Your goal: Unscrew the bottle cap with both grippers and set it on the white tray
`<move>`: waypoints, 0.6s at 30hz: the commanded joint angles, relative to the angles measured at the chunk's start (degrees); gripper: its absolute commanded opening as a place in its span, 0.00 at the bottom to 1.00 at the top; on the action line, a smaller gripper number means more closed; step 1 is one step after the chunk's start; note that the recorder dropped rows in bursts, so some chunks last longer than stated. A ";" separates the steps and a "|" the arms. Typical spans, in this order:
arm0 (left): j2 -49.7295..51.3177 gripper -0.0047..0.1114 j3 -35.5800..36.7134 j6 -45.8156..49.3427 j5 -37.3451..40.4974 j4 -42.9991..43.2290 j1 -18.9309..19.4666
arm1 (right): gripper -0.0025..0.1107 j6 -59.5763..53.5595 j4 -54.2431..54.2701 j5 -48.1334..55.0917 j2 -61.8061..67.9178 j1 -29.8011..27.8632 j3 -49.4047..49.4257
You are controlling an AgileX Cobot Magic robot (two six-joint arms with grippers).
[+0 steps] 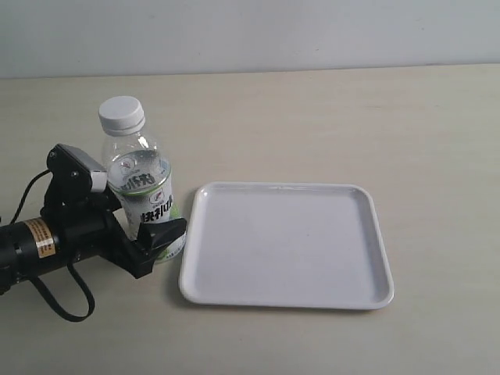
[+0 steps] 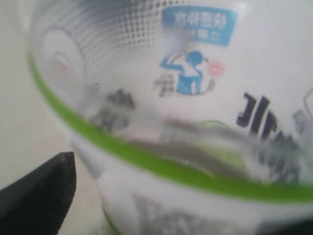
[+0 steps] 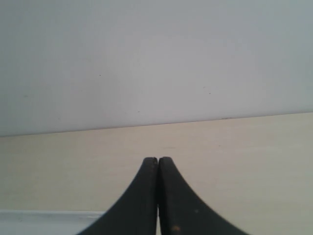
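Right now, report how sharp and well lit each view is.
Exterior view: sharp, evenly lit, soft sheen on the white tray; left wrist view: the bottle fills the frame, label print blurred; right wrist view: the right pincer crisp against plain table and wall.

A small clear plastic bottle [image 1: 139, 183] stands upright, with a white-and-green label bearing dark characters around its lower body. The white ribbed bottle cap [image 1: 122, 114] sits on its neck. Just beside the bottle, on its right in the exterior view, lies the glossy white tray [image 1: 289, 242], oblong with rounded corners and a raised rim. The black left gripper [image 1: 160, 234] straddles the bottle's lower body; it is open, not squeezing. The right gripper [image 3: 157, 164] has its fingertips pressed together.
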 commanded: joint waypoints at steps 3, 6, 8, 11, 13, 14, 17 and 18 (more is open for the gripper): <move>1.74 0.76 -0.23 0.05 0.44 -0.07 0.01 | 0.02 -0.04 -0.46 -0.36 -0.32 -0.27 0.25; 2.11 0.76 -0.74 0.05 0.44 -0.07 0.01 | 0.02 -0.04 -0.46 -0.36 -0.32 -0.27 0.25; 2.10 0.76 -0.74 0.05 0.44 0.11 0.01 | 0.02 -0.04 -0.46 -0.36 -0.32 -0.27 0.25; 2.10 0.72 -0.74 0.05 0.44 0.09 0.01 | 0.02 -0.04 -0.46 -0.36 -0.32 -0.27 0.25; 2.10 0.61 -0.74 0.20 0.44 0.09 0.01 | 0.02 -0.04 -0.46 -0.36 -0.32 -0.27 0.25; 2.10 0.54 -0.74 0.31 0.44 0.09 0.01 | 0.02 -0.04 -0.46 -0.36 -0.32 -0.27 0.25; 2.10 0.30 -0.74 0.31 0.44 0.09 0.01 | 0.02 -0.04 -0.46 -0.36 -0.32 -0.27 0.25; 2.10 0.20 -0.74 0.31 0.44 0.09 0.01 | 0.02 -0.04 -0.46 -0.36 -0.32 -0.27 0.25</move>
